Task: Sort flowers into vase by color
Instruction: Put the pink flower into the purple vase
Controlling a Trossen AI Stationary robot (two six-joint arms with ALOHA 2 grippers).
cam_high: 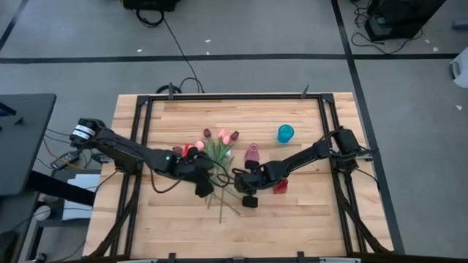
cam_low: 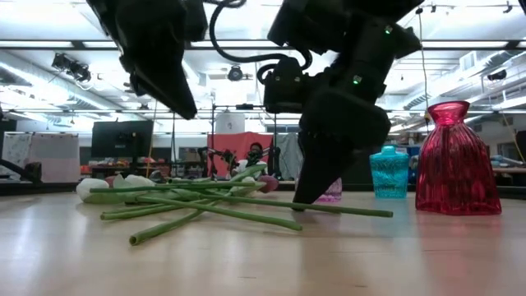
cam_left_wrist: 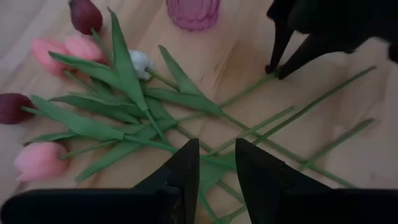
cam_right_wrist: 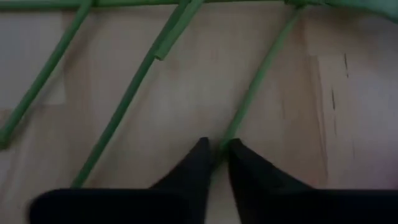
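While left claw (cam_left_wrist: 211, 171) hovers apart, right claw (cam_right_wrist: 214, 155) pinches stem (cam_right_wrist: 258, 78) on wooden table (cam_high: 307, 212).

Right tool (cam_right_wrist: 214, 152) low at the table, fingers nearly together; left tool (cam_left_wrist: 214, 171) raised, fingers parted.

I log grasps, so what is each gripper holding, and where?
Right gripper pinches one flower stem near its cut end. Left gripper holds nothing.

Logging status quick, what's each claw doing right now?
Left claw: open, above the flowers, holding nothing.
Right claw: closing around one green stem at the table.
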